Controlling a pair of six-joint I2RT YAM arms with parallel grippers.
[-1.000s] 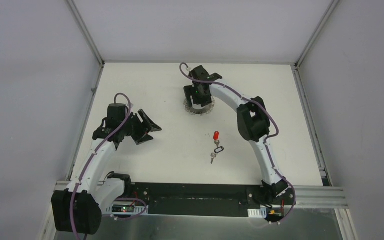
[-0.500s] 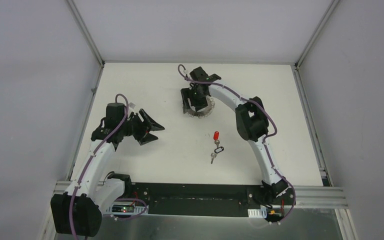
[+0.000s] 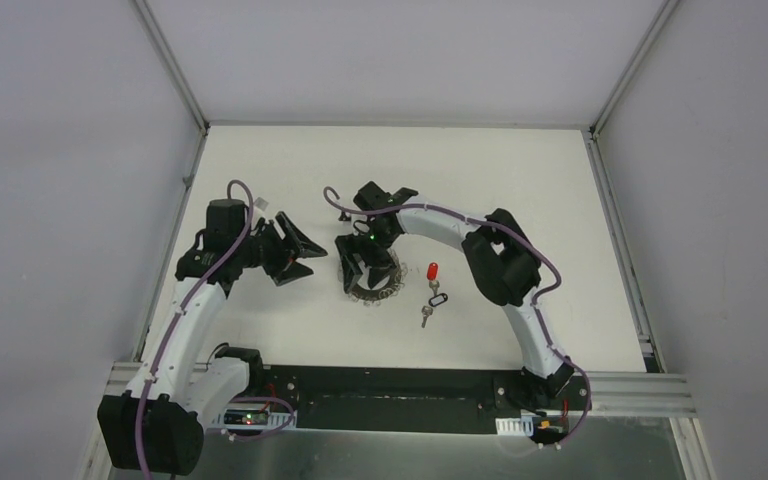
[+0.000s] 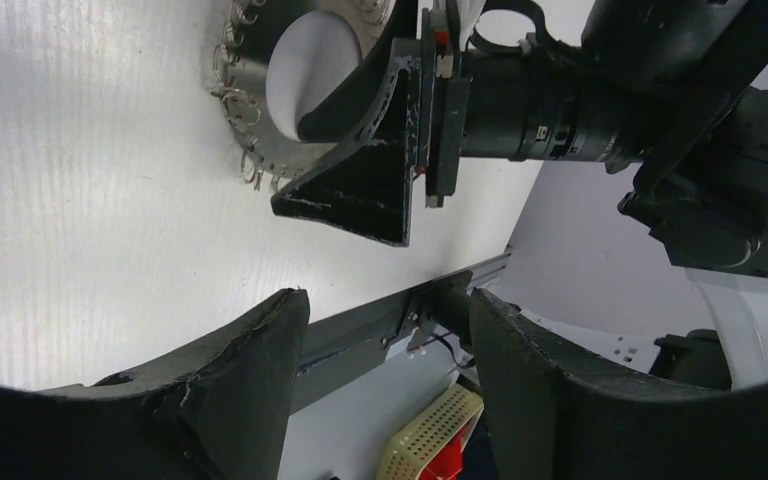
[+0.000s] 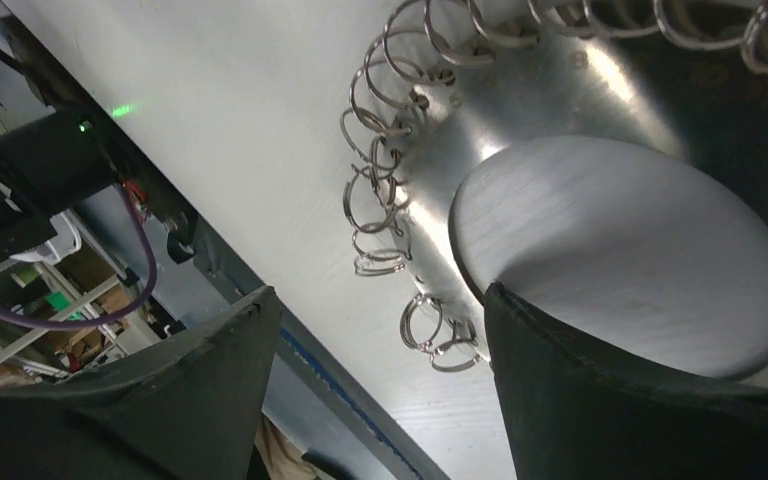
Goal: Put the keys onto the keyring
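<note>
The right claw [image 5: 375, 298] stands wide open over the keyring [image 3: 382, 291]. One finger [image 5: 610, 395] is down in the ring's hole and the other is outside the wire loops, with the rim between them unpinched. The left claw [image 3: 310, 263] is also open and empty, and the ring lies just to its right. Two keys [image 3: 431, 292], one red-headed and one silver, each have their own tag, one red and one black. They lie on the bench [image 3: 520, 180] just right of the right claw, apart from the single ring.
</note>
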